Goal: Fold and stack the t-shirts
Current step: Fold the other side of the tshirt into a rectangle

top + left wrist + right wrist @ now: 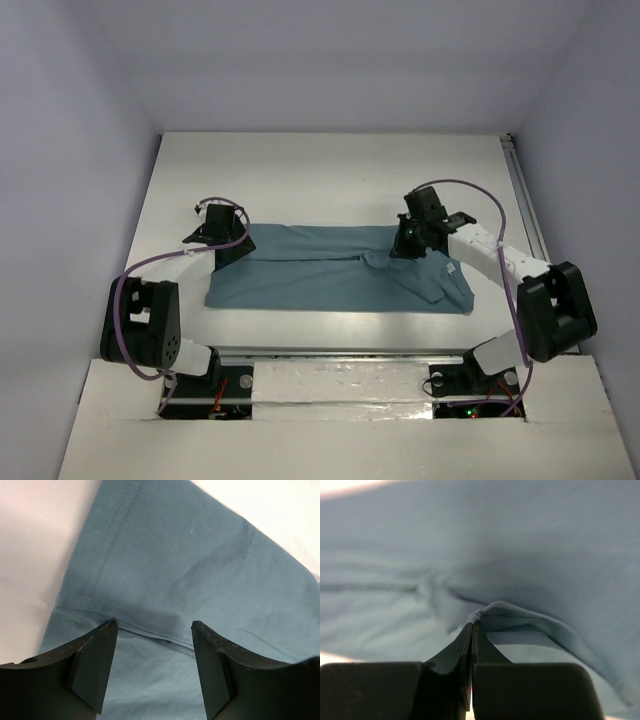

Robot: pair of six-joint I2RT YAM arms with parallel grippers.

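Note:
A teal t-shirt [340, 270] lies folded into a long band across the white table [330, 170], with a small white label [451, 268] near its right end. My left gripper [232, 250] stands open over the band's far left corner. In the left wrist view its fingers [95, 665] straddle a stitched hem of the t-shirt [190, 555], with nothing held. My right gripper [405, 248] is over the band, toward the collar end. In the right wrist view this gripper [472, 622] is shut, with a bunched edge of the t-shirt [520, 545] pinched at its tips.
A metal rail [525, 200] runs along the table's right edge, and a bar [340, 352] crosses its near edge by the arm bases. Pale walls close in the back and both sides.

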